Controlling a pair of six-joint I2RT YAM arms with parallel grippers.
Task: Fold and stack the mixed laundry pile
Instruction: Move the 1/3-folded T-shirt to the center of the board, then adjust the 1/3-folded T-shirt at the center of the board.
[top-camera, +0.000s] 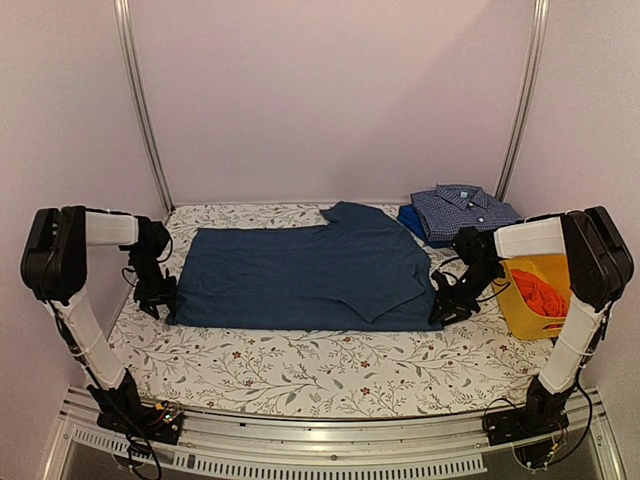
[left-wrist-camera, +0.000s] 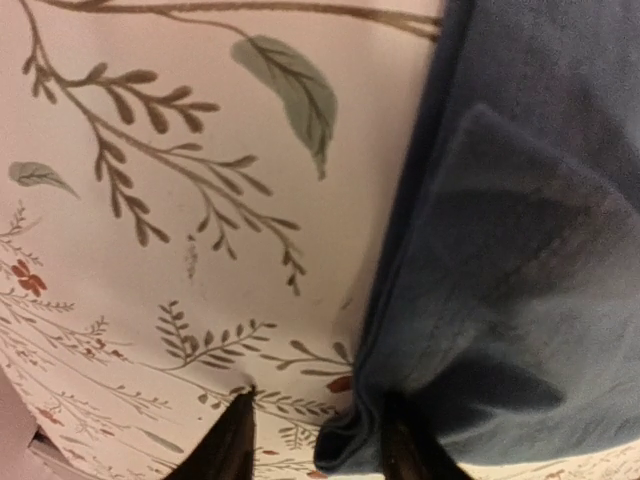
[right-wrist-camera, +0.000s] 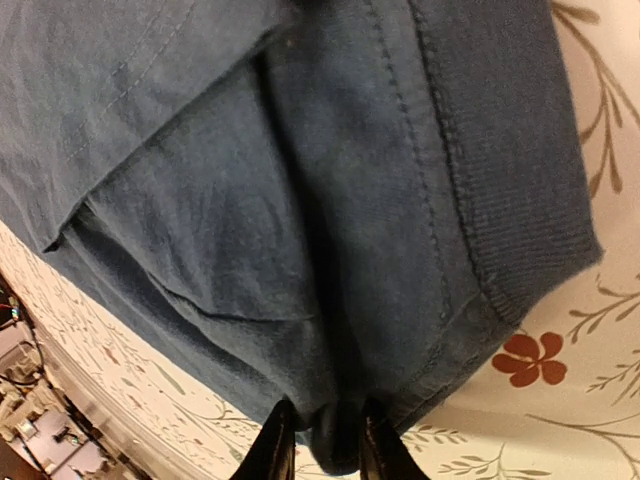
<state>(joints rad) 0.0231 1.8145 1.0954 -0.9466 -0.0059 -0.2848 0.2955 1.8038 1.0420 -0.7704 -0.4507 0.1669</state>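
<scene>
Floral tablecloth (top-camera: 300, 370) holds navy garment (top-camera: 300, 270), check shirt (top-camera: 460, 210), yellow basket (top-camera: 515, 312) beside; left gripper (left-wrist-camera: 318, 420) parted, right gripper (right-wrist-camera: 322, 418) unclear whether gripping.

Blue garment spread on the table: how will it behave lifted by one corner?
Likely floppy: the blue garment lies flat in soft creased layers, so it should sag from one grip. Probably light, the fabric looks thin. Pushed, it would likely bunch on the tablecloth rather than slide.

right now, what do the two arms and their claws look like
Both the left arm and right arm have white tubular links joined by bulky black housings, with black cables looping near the wrists. The left claw and right claw are black with slim tapered fingers.
</scene>
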